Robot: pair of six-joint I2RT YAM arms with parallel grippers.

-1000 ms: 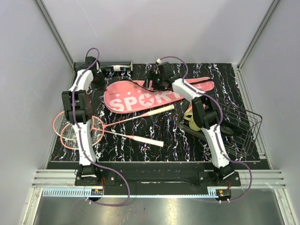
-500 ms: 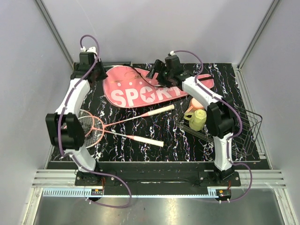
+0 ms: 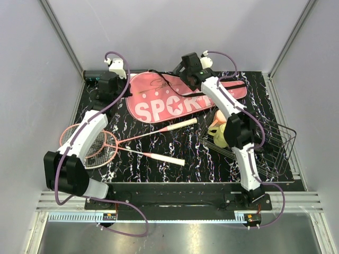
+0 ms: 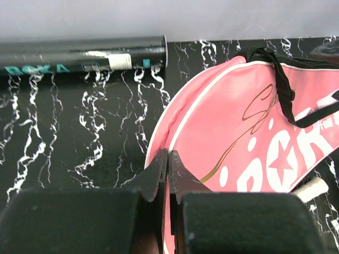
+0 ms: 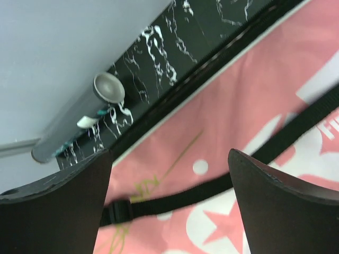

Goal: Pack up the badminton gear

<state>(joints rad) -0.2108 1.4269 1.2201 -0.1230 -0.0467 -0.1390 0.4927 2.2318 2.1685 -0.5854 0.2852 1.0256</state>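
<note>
The right hand (image 5: 169, 159) hangs over the pink cover (image 5: 254, 95), its two dark fingers (image 5: 58, 211) spread wide with nothing between them. A black strap (image 5: 286, 135) crosses the cover's white lettering and star. Beyond the cover's edge, a long black tube (image 5: 69, 129) lies on the marbled black tabletop (image 5: 206, 21), its grey end cap facing this way.

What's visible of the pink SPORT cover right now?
The pink cover looks like soft fabric, racquet-shaped, with white SPORT lettering, a star, gold script, white piping and a black strap. It lies across the back of the table, wide end left, narrow end right. The left gripper is shut at its wide-end edge, apparently pinching it; the right gripper hangs open over the strap.
</note>
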